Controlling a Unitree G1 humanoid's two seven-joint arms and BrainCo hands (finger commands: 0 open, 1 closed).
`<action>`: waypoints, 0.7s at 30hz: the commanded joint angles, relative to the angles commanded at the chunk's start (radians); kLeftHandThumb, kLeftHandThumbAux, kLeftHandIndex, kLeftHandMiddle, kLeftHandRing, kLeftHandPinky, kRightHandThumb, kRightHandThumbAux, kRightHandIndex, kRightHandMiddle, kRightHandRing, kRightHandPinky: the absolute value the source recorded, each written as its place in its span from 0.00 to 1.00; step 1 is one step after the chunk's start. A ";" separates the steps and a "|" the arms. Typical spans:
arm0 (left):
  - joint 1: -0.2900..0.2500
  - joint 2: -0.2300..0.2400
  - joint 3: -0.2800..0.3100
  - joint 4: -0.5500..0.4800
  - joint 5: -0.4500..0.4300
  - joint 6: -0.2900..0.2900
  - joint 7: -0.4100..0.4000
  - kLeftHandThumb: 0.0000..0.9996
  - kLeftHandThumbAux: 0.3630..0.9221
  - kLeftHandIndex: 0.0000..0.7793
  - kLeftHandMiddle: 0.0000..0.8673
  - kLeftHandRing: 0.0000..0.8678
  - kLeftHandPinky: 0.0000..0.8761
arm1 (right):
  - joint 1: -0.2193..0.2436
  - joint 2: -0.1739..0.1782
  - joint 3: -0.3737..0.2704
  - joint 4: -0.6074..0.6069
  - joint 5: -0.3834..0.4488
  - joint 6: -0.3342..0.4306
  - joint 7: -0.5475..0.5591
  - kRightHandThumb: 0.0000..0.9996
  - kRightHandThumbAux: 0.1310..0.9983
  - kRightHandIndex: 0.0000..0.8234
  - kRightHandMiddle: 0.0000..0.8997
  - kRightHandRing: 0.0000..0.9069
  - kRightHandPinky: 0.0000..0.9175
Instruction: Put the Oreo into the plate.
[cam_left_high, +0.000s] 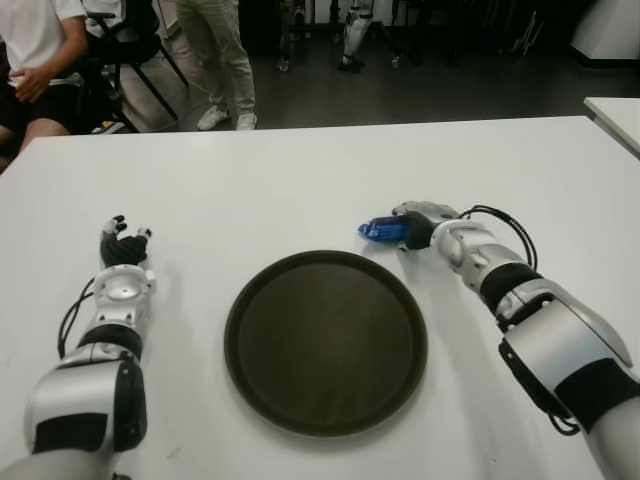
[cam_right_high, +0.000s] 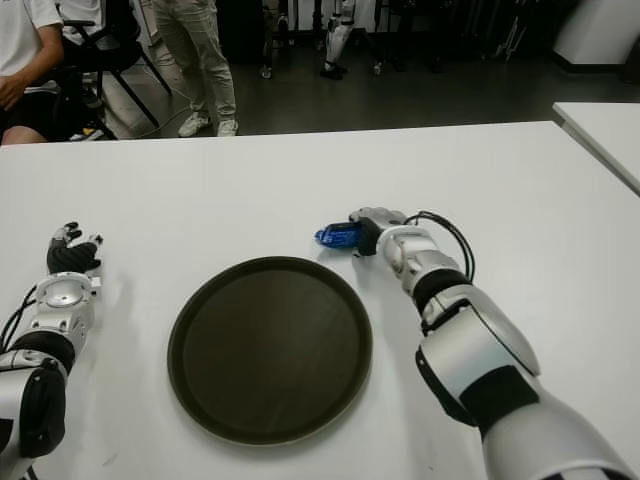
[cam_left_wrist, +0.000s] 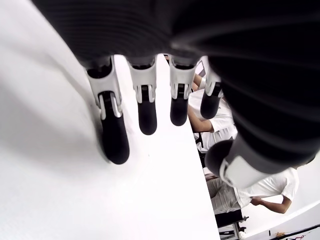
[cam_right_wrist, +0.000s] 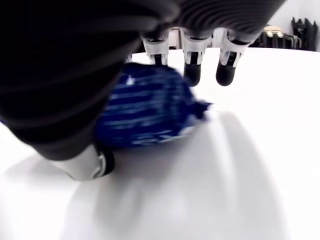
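Observation:
The Oreo (cam_left_high: 381, 230) is a small blue packet lying on the white table (cam_left_high: 300, 180), just beyond the upper right rim of the dark round plate (cam_left_high: 325, 340). My right hand (cam_left_high: 410, 226) reaches in from the right and covers the packet's right end. In the right wrist view the packet (cam_right_wrist: 145, 107) lies under the palm. The fingers (cam_right_wrist: 193, 70) stretch out past it and the thumb (cam_right_wrist: 92, 165) sits on the table beside it, so no closed grasp shows. The plate has nothing on it. My left hand (cam_left_high: 122, 245) shows left of the plate, fingers (cam_left_wrist: 114, 135) relaxed and holding nothing.
A seated person (cam_left_high: 35, 60) and a standing person's legs (cam_left_high: 225, 60) are beyond the table's far edge at the back left. A second white table (cam_left_high: 615, 115) shows at the right edge.

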 joint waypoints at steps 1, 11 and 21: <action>0.000 0.000 0.000 0.000 0.000 0.000 0.000 0.16 0.48 0.03 0.15 0.14 0.09 | 0.000 -0.002 0.000 0.000 -0.001 0.001 -0.002 0.45 0.62 0.00 0.03 0.03 0.08; -0.002 0.002 0.005 0.001 -0.005 0.006 -0.006 0.17 0.47 0.03 0.16 0.14 0.08 | 0.006 -0.014 0.003 0.002 -0.004 0.012 -0.006 0.42 0.61 0.00 0.04 0.04 0.08; -0.001 0.001 0.009 0.001 -0.008 0.003 -0.004 0.19 0.47 0.02 0.16 0.16 0.09 | 0.009 -0.017 0.007 0.001 -0.006 0.007 -0.013 0.42 0.61 0.00 0.04 0.05 0.09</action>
